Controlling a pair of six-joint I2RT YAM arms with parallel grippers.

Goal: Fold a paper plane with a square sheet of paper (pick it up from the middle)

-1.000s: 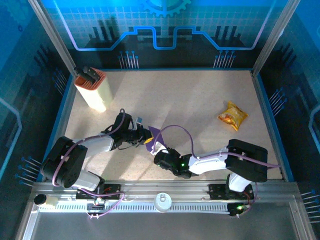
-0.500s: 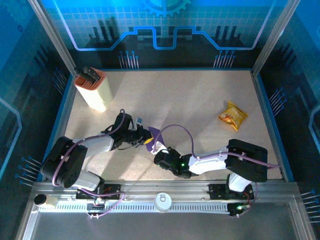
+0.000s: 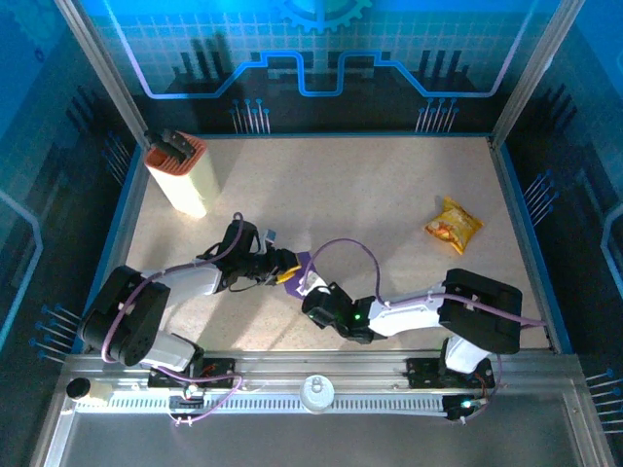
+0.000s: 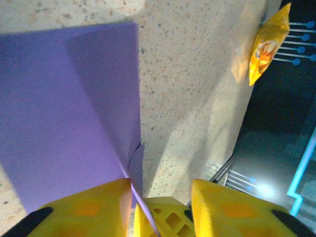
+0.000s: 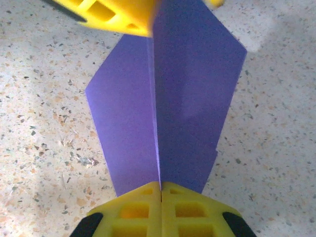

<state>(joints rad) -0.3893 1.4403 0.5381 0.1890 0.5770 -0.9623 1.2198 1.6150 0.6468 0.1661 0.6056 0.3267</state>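
Speckled beige table (image 3: 389, 195), blue-lit walls (image 3: 321, 58). The purple paper (image 5: 168, 98) has its crease running lengthwise from the right gripper (image 5: 161, 190), clamped on it, to the left gripper (image 4: 160, 185), jaws apart.

matt purple paper (image 5: 192, 98), speckled, seemingly stone table (image 5: 44, 98)

Blue walls (image 3: 389, 49) are glowing around the speckled counter (image 3: 370, 195), and a metal rail (image 3: 263, 368) is running along its near edge.

Cool blue ambient light, soft shadows, wrist close-ups slightly blurred
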